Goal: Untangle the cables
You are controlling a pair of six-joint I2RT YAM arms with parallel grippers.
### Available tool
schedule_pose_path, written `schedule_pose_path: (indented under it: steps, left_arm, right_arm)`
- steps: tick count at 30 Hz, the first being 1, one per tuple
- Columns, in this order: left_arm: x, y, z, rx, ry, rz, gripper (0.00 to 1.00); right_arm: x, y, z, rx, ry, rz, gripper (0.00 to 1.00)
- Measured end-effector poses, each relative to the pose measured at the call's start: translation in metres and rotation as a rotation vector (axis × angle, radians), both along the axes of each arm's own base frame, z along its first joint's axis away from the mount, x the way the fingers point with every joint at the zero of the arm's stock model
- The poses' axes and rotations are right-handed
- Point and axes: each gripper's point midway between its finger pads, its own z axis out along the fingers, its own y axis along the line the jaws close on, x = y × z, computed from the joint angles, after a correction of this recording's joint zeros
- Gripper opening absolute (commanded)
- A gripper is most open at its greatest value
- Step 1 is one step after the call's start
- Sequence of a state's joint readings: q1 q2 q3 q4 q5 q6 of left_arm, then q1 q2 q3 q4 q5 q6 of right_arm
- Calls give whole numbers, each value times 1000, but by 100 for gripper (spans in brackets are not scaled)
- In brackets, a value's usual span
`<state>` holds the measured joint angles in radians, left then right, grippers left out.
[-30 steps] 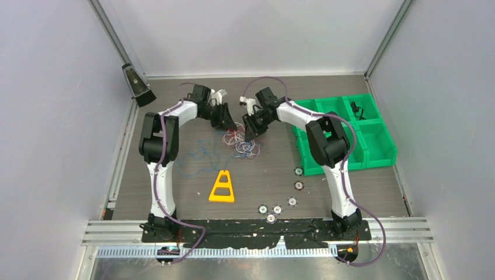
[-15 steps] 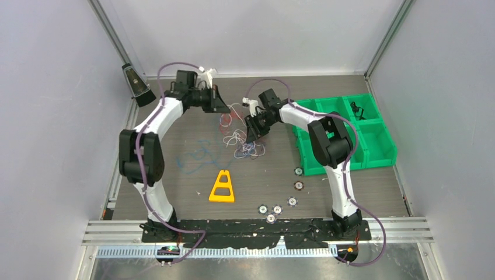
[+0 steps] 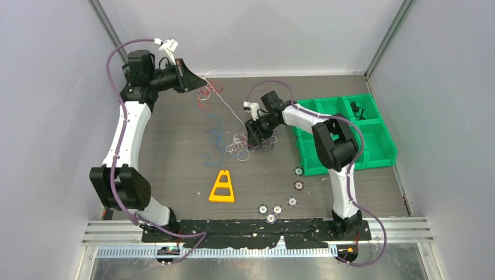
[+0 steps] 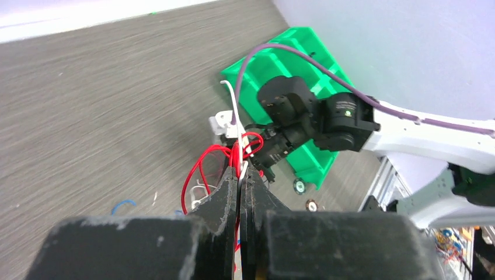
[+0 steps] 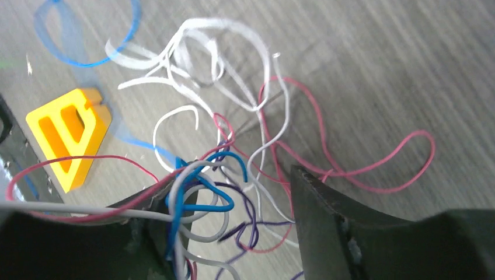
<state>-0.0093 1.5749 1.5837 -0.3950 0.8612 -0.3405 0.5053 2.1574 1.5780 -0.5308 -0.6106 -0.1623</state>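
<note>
The cables are thin red, white, blue and purple strands. Most lie in a loose bundle (image 3: 242,146) at mid-table, with a blue strand (image 3: 213,133) to its left. My left gripper (image 3: 195,81) is raised at the far left. It is shut on red wires (image 4: 198,169), which hang in loose loops, and a white strand, which runs taut down to the bundle. My right gripper (image 3: 257,133) sits low over the bundle. In the right wrist view it is open (image 5: 233,184), with blue and grey strands (image 5: 198,192) looped around its left finger and pink strands (image 5: 350,169) on the table.
A yellow triangle (image 3: 222,186) lies in front of the bundle and shows in the right wrist view (image 5: 67,134). Green bins (image 3: 344,131) stand at the right. Several round tokens (image 3: 277,207) lie near the front. A black object (image 3: 137,84) stands at the far left.
My left arm has swung up and back to the far left, drawing red and white strands out of the bundle. My right gripper has stayed low over the bundle.
</note>
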Motion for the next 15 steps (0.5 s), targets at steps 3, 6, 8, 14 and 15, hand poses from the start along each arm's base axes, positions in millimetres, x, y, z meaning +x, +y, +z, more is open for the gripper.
schedule_pose_path:
  steps: [3, 6, 8, 14, 15]
  left_arm:
    - [-18, -4, 18, -15, -54, -51, 0]
    - [-35, -8, 20, -7, -91, -100, 0]
    - [-42, -9, 16, 8, -110, -127, 0]
    - [-54, -13, -2, 36, -120, -203, 0]
    - [-57, -14, -3, 37, -124, -219, 0]
  right_arm:
    - [-11, -6, 13, 18, 11, 38, 82]
    - [-21, -7, 49, 77, -7, 82, 87]
    - [-24, -6, 87, 132, -55, 104, 89]
    - [-16, 12, 225, 345, -307, 135, 94]
    - [-15, 15, 244, 384, -334, 131, 92]
